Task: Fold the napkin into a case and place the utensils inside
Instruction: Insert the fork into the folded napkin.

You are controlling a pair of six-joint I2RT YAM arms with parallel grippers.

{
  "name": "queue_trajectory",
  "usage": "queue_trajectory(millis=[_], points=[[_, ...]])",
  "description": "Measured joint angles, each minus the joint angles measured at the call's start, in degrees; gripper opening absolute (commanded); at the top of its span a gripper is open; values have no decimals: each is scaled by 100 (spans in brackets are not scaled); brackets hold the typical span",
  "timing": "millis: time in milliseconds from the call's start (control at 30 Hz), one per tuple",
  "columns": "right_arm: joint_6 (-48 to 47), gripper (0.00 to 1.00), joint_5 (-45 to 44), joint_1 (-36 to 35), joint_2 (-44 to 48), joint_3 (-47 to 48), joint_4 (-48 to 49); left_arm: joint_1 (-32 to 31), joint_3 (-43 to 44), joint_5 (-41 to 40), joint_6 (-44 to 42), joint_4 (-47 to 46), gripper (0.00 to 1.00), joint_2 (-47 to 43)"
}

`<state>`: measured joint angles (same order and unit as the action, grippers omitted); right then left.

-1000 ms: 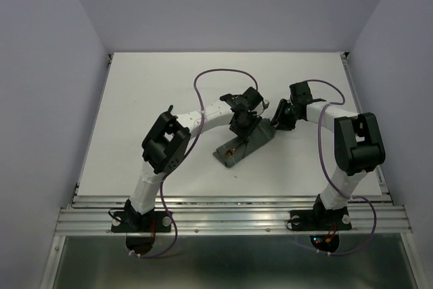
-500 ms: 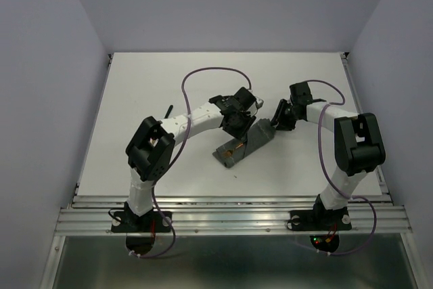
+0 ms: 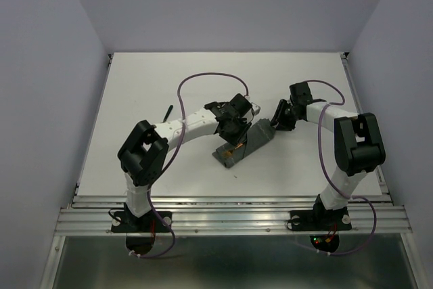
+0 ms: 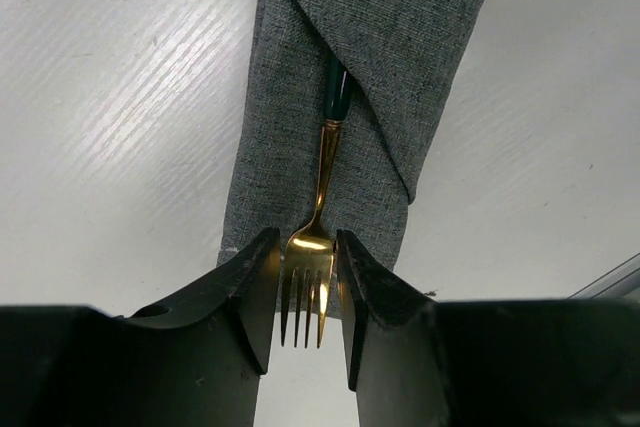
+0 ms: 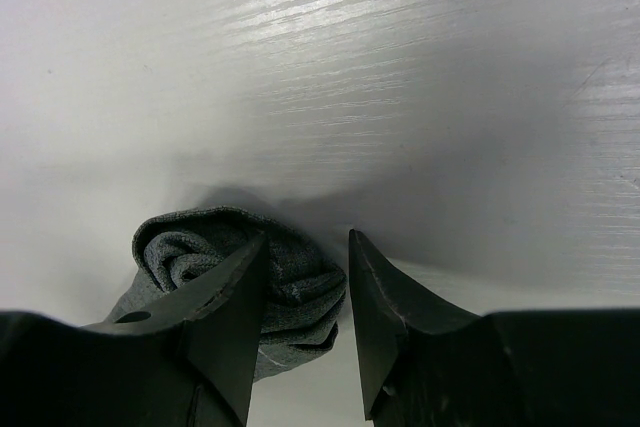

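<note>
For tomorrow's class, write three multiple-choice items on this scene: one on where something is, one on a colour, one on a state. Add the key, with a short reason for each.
1. Where is the handle of the fork?
A) tucked into the case
B) on the bare table beside the cloth
C) under the right arm's base

2. What colour is the fork's head?
A) silver
B) gold
C) red

3. How do the jaws of the left gripper stand?
A) spread wide over the bare table
B) part open above the fork's head
C) clamped on a cable

Key:
1 A: in the left wrist view, the handle runs in under the case's fold.
2 B: the tines and neck shine gold.
3 B: both jaws stand apart above the head.
</note>
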<state>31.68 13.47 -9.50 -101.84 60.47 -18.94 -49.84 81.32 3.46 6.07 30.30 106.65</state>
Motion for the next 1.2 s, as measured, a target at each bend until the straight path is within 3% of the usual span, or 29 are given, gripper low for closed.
queue_trajectory(millis=[433, 900, 1200], points=[[0, 44, 7, 0, 0, 0, -2, -136, 0, 74, -50, -195, 34, 452], [-4, 43, 26, 0, 0, 0, -2, -146, 26, -17, -96, -212, 6, 675], [-157, 42, 146, -48, -42, 42, -17, -151, 339, -136, -243, -13, 2, 844]])
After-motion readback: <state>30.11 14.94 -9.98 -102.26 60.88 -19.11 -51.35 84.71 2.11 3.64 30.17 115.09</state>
